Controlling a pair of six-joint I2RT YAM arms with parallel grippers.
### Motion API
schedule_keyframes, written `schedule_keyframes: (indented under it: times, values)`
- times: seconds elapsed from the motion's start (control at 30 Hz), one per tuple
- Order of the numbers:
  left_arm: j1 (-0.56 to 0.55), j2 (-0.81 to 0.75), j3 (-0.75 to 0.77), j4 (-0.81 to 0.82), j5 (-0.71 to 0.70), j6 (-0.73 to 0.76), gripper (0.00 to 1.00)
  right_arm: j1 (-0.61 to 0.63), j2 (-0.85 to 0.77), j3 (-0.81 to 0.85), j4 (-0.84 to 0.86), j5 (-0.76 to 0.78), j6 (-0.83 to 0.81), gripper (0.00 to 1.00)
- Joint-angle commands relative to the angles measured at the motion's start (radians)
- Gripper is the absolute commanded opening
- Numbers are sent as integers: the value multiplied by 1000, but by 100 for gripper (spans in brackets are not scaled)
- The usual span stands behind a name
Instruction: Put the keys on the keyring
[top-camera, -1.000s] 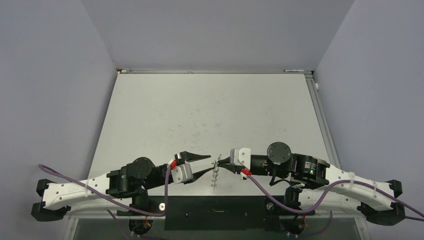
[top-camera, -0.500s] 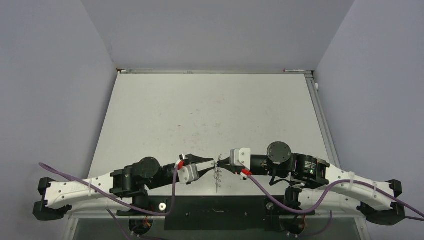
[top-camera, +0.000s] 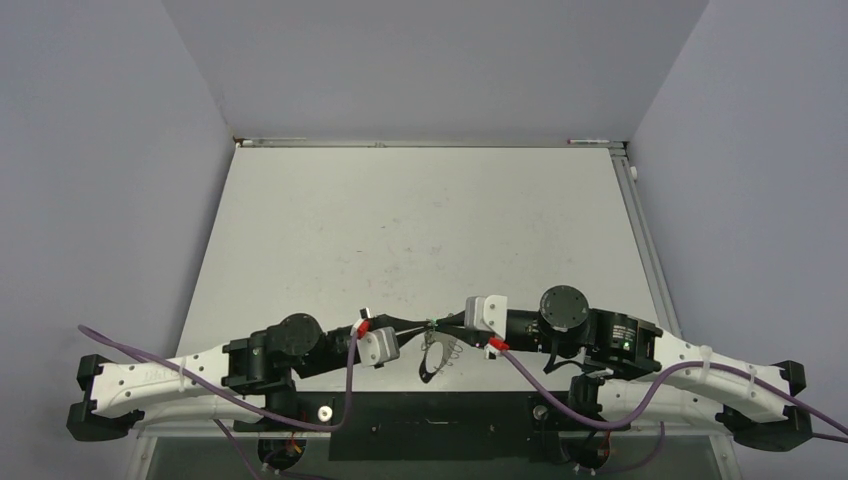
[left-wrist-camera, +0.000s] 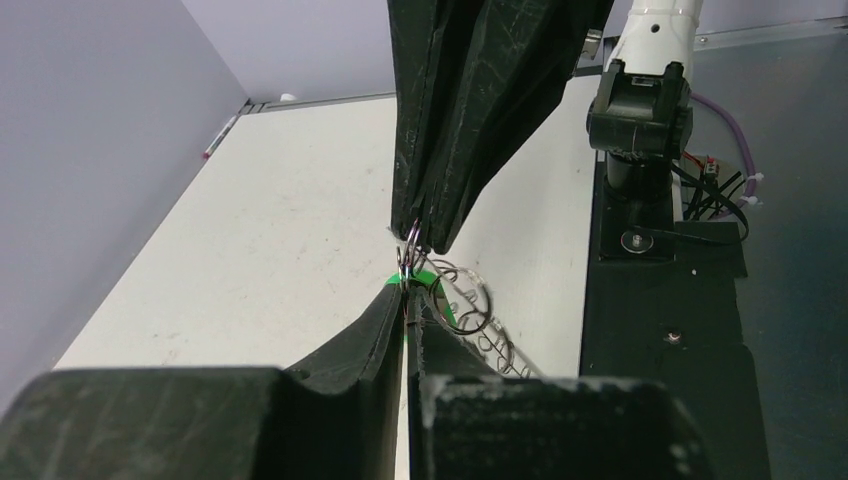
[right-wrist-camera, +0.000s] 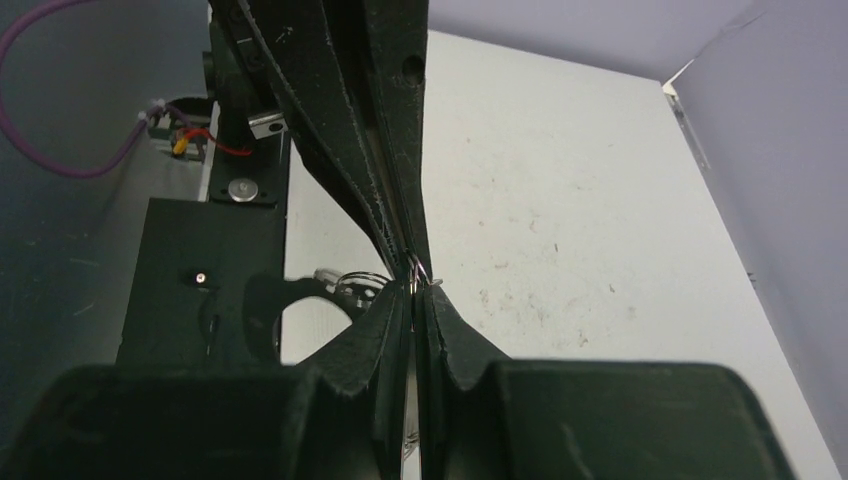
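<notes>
Both grippers meet tip to tip high over the table's near edge. My right gripper (top-camera: 438, 324) (right-wrist-camera: 413, 290) is shut on the top of the grey keyring (top-camera: 434, 352), which dangles beneath it with small wire loops along its rim (left-wrist-camera: 462, 330). A tiny green key (left-wrist-camera: 396, 279) (top-camera: 432, 322) shows just behind the tips of my left gripper (top-camera: 424, 326) (left-wrist-camera: 411, 288), which is shut on it where it meets the ring's top. In the right wrist view the keyring (right-wrist-camera: 362, 276) hangs just left of the joined tips.
The white table (top-camera: 420, 220) stretches away behind the grippers, enclosed by grey walls. A black base plate (top-camera: 430, 425) lies right below the hanging ring. Purple cables (top-camera: 560, 395) loop around both arm bases.
My left gripper moved right up to the right gripper's tips and closed from open to shut. The keyring swung from edge-on to showing its flat face.
</notes>
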Motion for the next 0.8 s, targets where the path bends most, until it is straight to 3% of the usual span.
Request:
schedule_keyframes:
  times: [0.0,0.53,0.77]
  values:
    - [4,-6,20,53,9,3,0,3,-69,-30,200,105,29,5]
    - [2,43,-38,253,-2,-13,0,3,-143,-241,602,249,125,5]
    - [1,90,-28,268,-18,1,0,3,-157,-317,757,339,161,5]
